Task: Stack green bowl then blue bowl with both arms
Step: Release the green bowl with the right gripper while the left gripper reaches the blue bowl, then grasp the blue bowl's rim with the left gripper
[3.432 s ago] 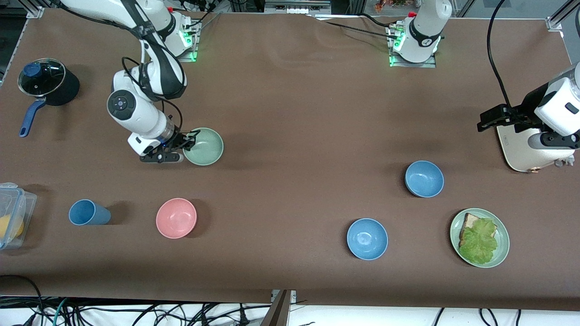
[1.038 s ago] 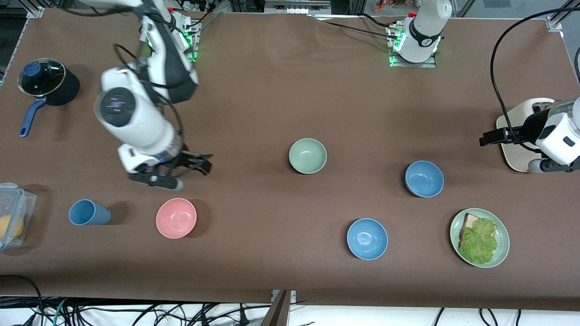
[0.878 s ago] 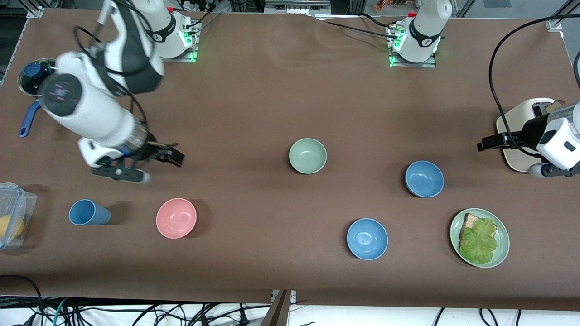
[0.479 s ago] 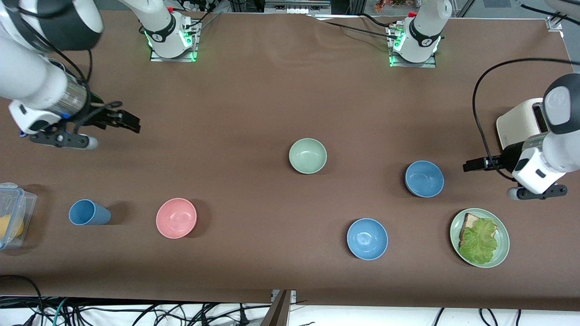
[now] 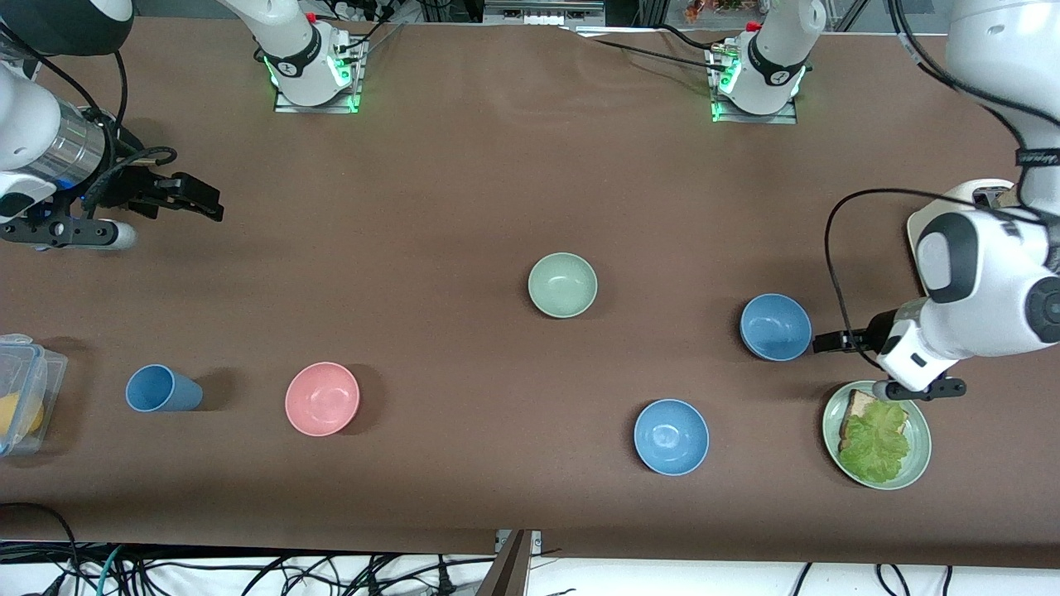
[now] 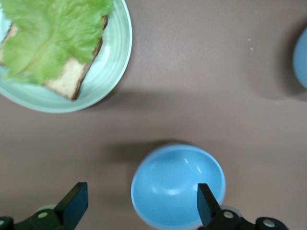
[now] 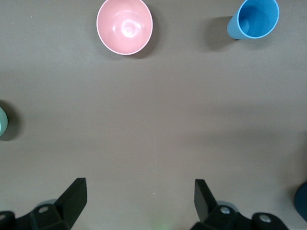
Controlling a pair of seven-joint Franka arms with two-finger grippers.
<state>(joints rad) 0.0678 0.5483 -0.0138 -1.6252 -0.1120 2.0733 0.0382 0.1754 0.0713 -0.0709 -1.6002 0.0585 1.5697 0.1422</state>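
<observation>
The pale green bowl [image 5: 562,285] sits upright and alone in the middle of the table; only its edge [image 7: 2,122] shows in the right wrist view. The muted blue bowl [image 5: 775,327] stands toward the left arm's end. My left gripper [image 5: 820,342] is open well above it, still coming down. In the left wrist view this blue bowl [image 6: 178,187] lies between the spread fingers, one fingertip [image 6: 206,203] over its rim, with the left gripper [image 6: 140,208] holding nothing. My right gripper [image 5: 207,203] hangs open and empty over bare table at the right arm's end [image 7: 139,201].
A brighter blue bowl [image 5: 671,436] and a green plate [image 5: 919,463] with bread and lettuce lie nearer the front camera than the blue bowl. A pink bowl [image 5: 322,398], blue cup [image 5: 161,388] and plastic box [image 5: 21,393] stand toward the right arm's end. A cream toaster [image 5: 921,228] is by the left arm.
The right arm left the green bowl in the table's middle and swung off, empty, to its own end. The left gripper came from the toaster down towards the blue bowl.
</observation>
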